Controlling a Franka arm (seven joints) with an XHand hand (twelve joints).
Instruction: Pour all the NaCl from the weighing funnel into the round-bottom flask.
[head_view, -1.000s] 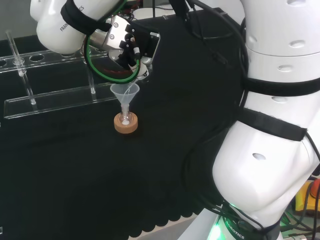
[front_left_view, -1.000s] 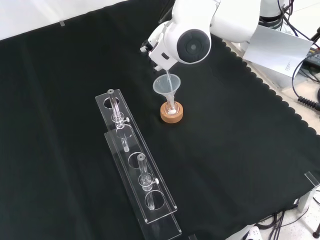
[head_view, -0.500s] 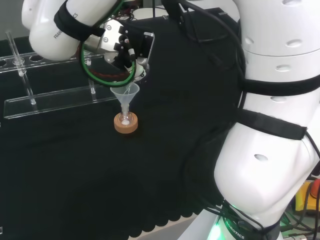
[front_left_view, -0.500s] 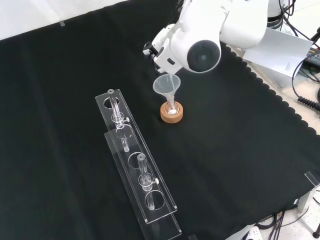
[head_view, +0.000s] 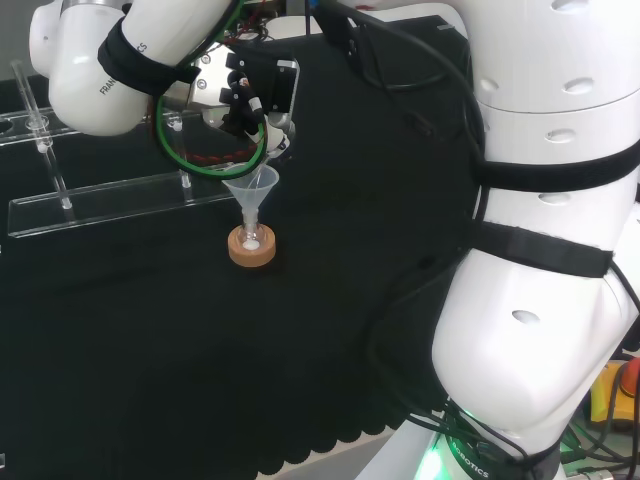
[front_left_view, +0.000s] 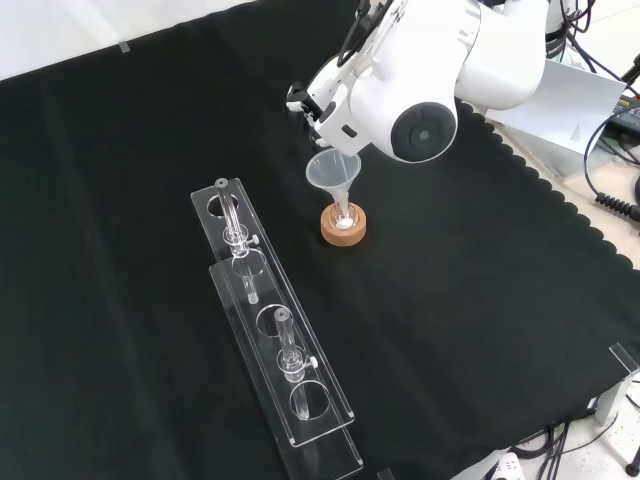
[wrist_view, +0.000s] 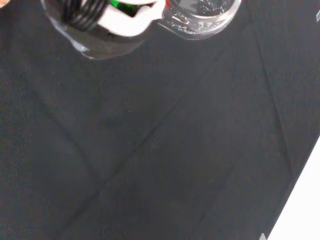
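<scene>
A small round-bottom flask (head_view: 251, 240) (front_left_view: 343, 218) stands in a cork ring (head_view: 251, 249) (front_left_view: 343, 228), with white powder at its bottom. A clear cone funnel (head_view: 251, 185) (front_left_view: 332, 170) sits in its neck. The black and white hand (head_view: 245, 95) (front_left_view: 312, 105) hovers just above and beside the cone, fingers curled on the clear weighing funnel (head_view: 279, 146). In the wrist view the weighing funnel (wrist_view: 200, 12) shows white grains clinging inside, next to a part of the hand (wrist_view: 127, 20). In the front view the arm's white link (front_left_view: 420, 120) hides most of the hand.
One long clear two-tier rack holding thin glass tubes lies left of the flask in the front view and behind it in the head view. The cloth's scalloped edge (front_left_view: 560, 200) runs along the right of the front view.
The hand has barely moved, and the weighing funnel's stem still dips into the cone. The arm's link swung right in the front view.
</scene>
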